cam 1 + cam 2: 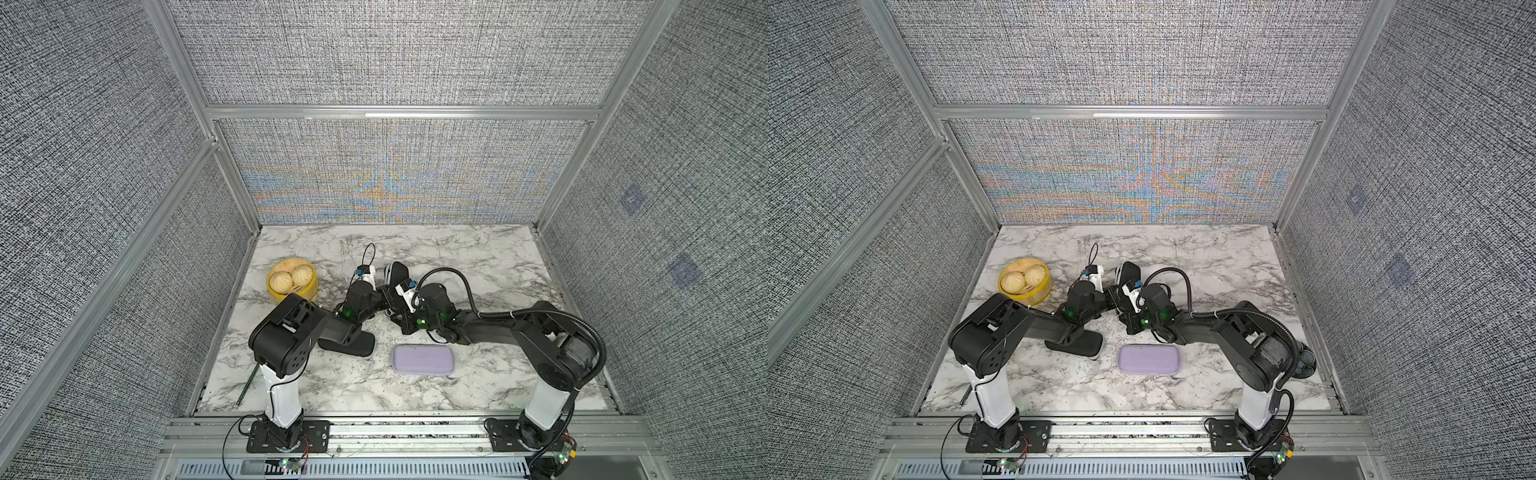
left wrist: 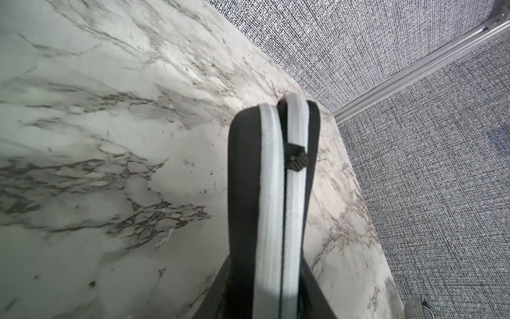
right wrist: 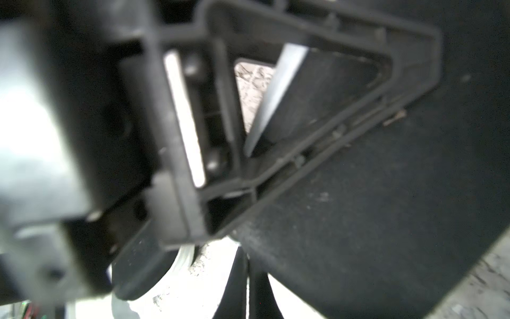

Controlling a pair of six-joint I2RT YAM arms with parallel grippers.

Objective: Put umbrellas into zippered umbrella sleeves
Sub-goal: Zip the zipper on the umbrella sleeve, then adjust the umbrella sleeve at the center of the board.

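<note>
On the marble table (image 1: 478, 257), the lavender sleeve (image 1: 423, 360) and the flat black sleeve (image 1: 357, 347) lie closed. The left gripper (image 2: 265, 262) clamps the raised black sleeve (image 2: 242, 193), which seems almost zipped. The right gripper (image 3: 248, 281) is closed, on what I cannot tell. No umbrella shows.

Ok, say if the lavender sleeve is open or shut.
Shut: the lavender sleeve lies flat as one closed shell in both top views, no lining showing. Zipper fully run: cannot tell.

Two black sleeves (image 1: 400, 270) (image 1: 358, 345), one lavender sleeve (image 1: 423, 360) — one steamer basket (image 1: 312, 287)
</note>
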